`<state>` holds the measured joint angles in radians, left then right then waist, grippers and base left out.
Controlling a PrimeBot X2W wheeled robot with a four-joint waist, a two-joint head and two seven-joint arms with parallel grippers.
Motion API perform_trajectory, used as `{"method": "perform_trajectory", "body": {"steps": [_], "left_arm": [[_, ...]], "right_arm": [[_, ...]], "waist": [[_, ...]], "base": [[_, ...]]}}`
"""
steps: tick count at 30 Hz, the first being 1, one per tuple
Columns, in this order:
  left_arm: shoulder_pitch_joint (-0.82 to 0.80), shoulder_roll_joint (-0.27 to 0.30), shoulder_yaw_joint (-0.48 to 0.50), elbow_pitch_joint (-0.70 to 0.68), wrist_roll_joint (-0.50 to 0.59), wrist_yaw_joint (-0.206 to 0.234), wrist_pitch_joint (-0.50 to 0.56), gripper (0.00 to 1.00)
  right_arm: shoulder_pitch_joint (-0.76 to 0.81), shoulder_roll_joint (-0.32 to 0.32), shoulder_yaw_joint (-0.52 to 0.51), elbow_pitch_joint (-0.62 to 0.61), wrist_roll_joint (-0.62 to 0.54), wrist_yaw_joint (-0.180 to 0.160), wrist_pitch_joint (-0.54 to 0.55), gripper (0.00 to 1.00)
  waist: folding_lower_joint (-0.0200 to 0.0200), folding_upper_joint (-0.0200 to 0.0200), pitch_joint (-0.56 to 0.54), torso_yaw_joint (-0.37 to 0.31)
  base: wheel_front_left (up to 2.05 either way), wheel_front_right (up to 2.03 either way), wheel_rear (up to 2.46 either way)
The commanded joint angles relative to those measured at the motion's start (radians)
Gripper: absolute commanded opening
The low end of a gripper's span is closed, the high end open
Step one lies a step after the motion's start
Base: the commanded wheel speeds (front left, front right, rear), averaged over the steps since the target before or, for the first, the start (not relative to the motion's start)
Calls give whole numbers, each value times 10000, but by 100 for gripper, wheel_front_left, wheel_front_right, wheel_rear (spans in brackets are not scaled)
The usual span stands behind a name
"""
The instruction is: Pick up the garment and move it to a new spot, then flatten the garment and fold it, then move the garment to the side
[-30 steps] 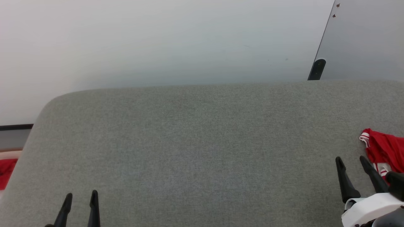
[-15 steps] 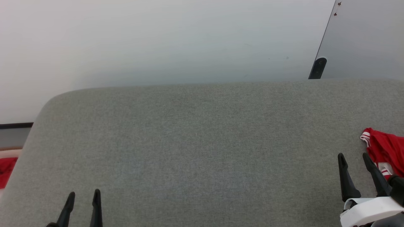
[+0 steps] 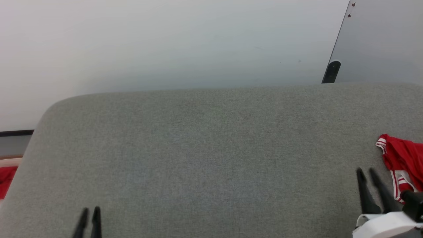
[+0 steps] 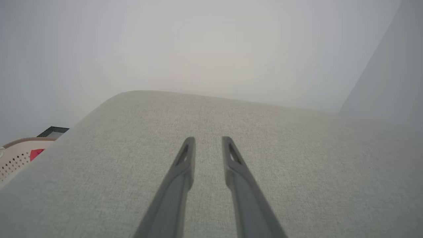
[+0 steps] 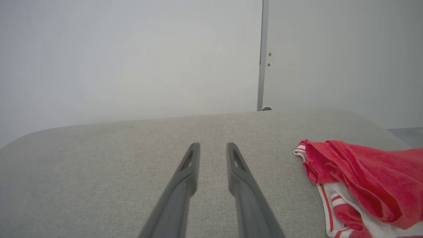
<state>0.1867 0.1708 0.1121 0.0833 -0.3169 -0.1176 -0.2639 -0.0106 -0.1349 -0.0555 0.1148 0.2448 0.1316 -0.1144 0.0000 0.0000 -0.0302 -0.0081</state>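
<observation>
The left gripper (image 3: 91, 209) is seen low at the left of the head view, its two dark fingers pointed away from the robot over the grey upholstered surface (image 3: 211, 148). A narrow gap is kept between the fingers and nothing is held in it. The right gripper (image 3: 365, 170) is set at the lower right, likewise pointed forward, its fingers slightly parted and empty, with the white wrist housing (image 3: 383, 224) behind them.

The garment (image 3: 401, 155) is found on the surface just to the right of the right gripper, apart from its fingers. It is bunched into a heap and cut off by the right edge of the head view and of the right wrist view, so its full outline cannot be made out. A corner with white-and-red striped trim is turned toward the far left, and the visible part runs from there back toward the near right; its true long axis cannot be told. At the far left a red cloth (image 3: 5, 178) is cut off by the frame.
</observation>
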Motion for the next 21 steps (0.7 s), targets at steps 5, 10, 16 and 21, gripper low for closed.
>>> {"method": "perform_trajectory", "body": {"steps": [5,10,16,21], "left_arm": [[-9,-183,-44,338,-318,-3,119,0],[-229,-252,-28,433,-1202,-12,385,0],[-460,-330,-29,522,-2204,-23,667,0],[-643,-394,-28,594,-2988,-32,888,0]], "right_arm": [[126,116,-31,331,333,0,90,0],[37,166,-82,400,1267,-1,255,0],[-48,223,-118,458,2328,-2,418,0],[-124,269,-149,508,3153,-2,546,0]], "waist": [[0,0,4,1],[0,0,17,4],[0,0,33,8],[0,0,47,11]], "base": [[0,0,0],[0,0,0],[0,0,0],[0,0,0]]}}
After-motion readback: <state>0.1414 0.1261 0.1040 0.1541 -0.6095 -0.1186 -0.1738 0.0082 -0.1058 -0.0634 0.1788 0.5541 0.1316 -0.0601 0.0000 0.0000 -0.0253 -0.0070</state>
